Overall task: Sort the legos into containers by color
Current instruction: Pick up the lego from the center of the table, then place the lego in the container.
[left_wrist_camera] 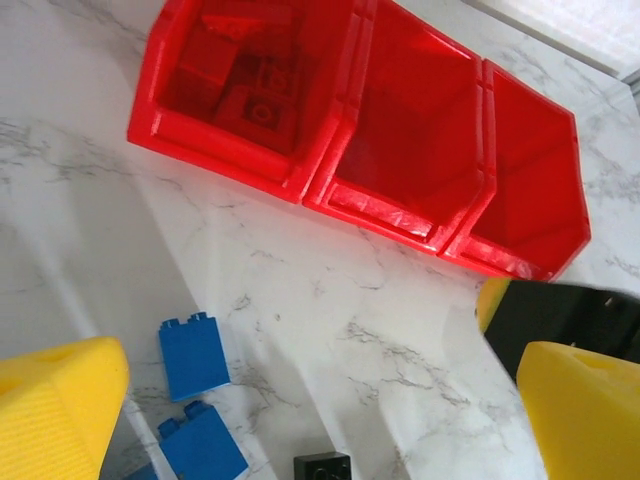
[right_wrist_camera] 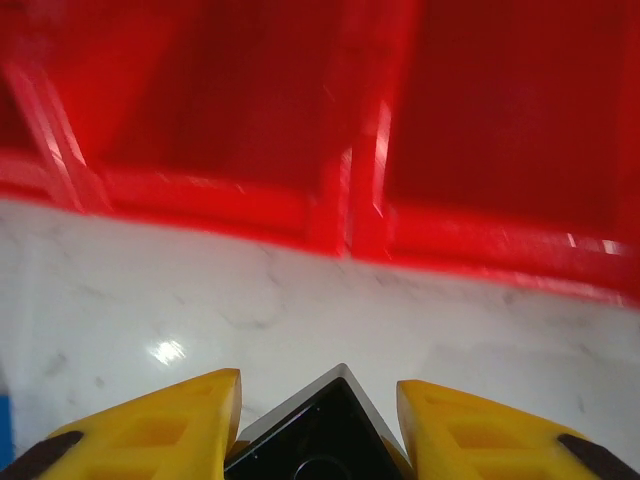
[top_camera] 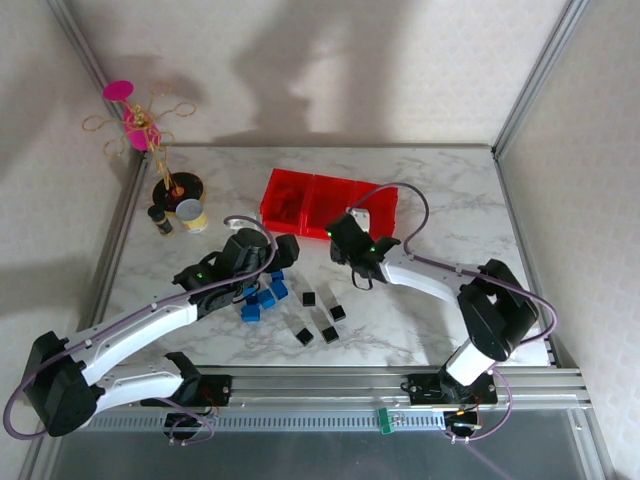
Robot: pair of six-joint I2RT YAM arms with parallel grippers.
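Jaws of the right gripper [right_wrist_camera: 318, 385] are closed on a black brick [right_wrist_camera: 322, 440], with the containers [right_wrist_camera: 340, 215] near at 12 o'clock. The left gripper [left_wrist_camera: 315, 385] gapes wide and empty, blue bricks [left_wrist_camera: 193, 355] at its 7 o'clock. Red bricks [left_wrist_camera: 255, 110] lie in the nine-o'clock container.

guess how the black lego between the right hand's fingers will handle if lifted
The black lego looks hard and rigid, so probably won't deform. Its smooth faces may slip. It sits corner-forward between the right hand's fingers, so it might twist.
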